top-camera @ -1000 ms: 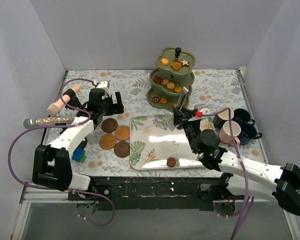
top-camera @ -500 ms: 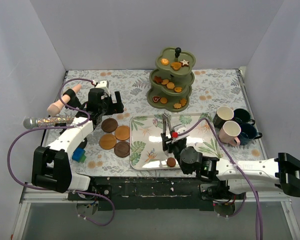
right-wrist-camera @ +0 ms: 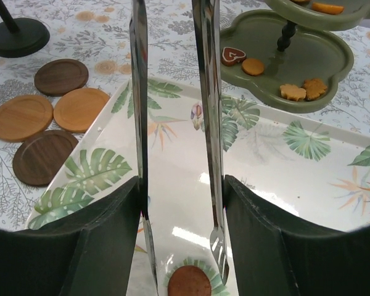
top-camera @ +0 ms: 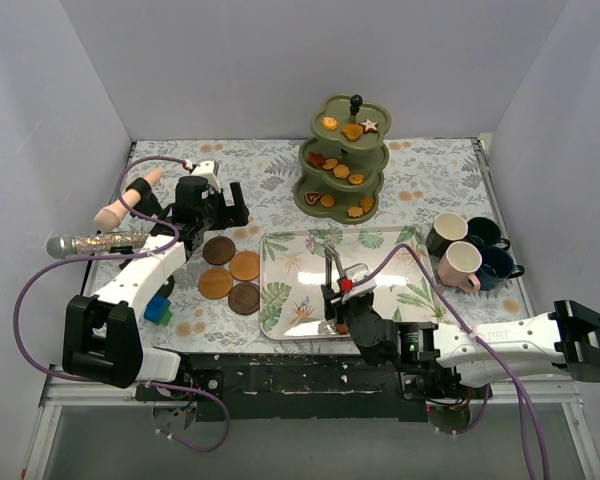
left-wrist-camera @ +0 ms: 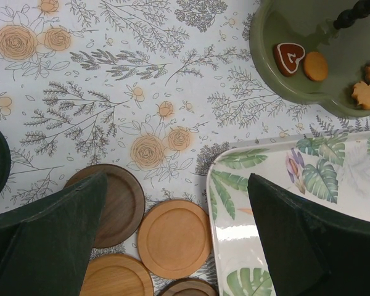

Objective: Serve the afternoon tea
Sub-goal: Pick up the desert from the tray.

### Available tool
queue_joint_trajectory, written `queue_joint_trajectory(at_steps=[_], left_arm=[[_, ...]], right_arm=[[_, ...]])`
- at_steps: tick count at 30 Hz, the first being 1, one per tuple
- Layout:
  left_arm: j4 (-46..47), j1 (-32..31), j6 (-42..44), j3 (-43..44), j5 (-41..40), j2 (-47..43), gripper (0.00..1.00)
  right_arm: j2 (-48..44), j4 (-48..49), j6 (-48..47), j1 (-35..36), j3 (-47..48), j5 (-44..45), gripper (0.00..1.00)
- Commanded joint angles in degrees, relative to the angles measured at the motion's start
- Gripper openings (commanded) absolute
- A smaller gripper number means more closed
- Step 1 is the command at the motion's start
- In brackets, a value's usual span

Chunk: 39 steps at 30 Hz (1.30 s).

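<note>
My right gripper [right-wrist-camera: 182, 203] [top-camera: 342, 308] is shut on the metal tongs [right-wrist-camera: 205, 92], with one tong arm pressed against each finger. The spread tong tips straddle a round brown biscuit [right-wrist-camera: 189, 282] lying at the near edge of the leaf-print tray [top-camera: 300, 255]. At the back stands the olive-green three-tier stand [top-camera: 344, 160], with biscuits on every tier. In the left wrist view its bottom tier [left-wrist-camera: 277, 68] holds a heart, a round and a star biscuit. My left gripper [left-wrist-camera: 176, 209] [top-camera: 212, 205] hangs open and empty above the brown coasters [left-wrist-camera: 172, 237] [top-camera: 230, 272].
Several mugs [top-camera: 470, 250] cluster to the right of the tray. A glittery microphone [top-camera: 95, 241] and a pink object [top-camera: 120, 205] lie at the far left. A blue block [top-camera: 158, 310] sits by the left arm. White walls enclose the table.
My right gripper carried the tongs from the stand's bottom tier back to the tray's near edge, and the tong arms spread wider. A star biscuit now lies on that tier. The left arm stayed still.
</note>
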Motion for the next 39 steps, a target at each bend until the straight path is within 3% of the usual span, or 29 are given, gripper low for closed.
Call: queue_joint_trajectory(at_steps=[1, 11, 25, 31, 39], left_arm=[[0.51, 0.02, -0.25, 0.1, 0.87, -2.48, 0.98], [0.51, 0.11, -0.34, 0.09, 1.14, -2.39, 0.98], [0.59, 0.11, -0.34, 0.01, 1.4, -2.13, 0.98], [0.68, 0.03, -0.43, 0.09, 1.66, -1.95, 0.98], [0.68, 0.11, -0.6, 0.09, 1.84, -1.95, 0.98]], right_arm=[[0.19, -4.0, 6.46, 2.07, 4.08, 5.16, 0.62], [3.09, -15.52, 14.55, 5.23, 7.16, 10.87, 0.62], [1.77, -20.09, 19.91, 6.02, 6.72, 10.62, 0.57], [4.75, -37.3, 32.46, 6.73, 11.29, 10.97, 0.57], [7.74, -51.2, 45.22, 8.05, 15.69, 12.37, 0.55]])
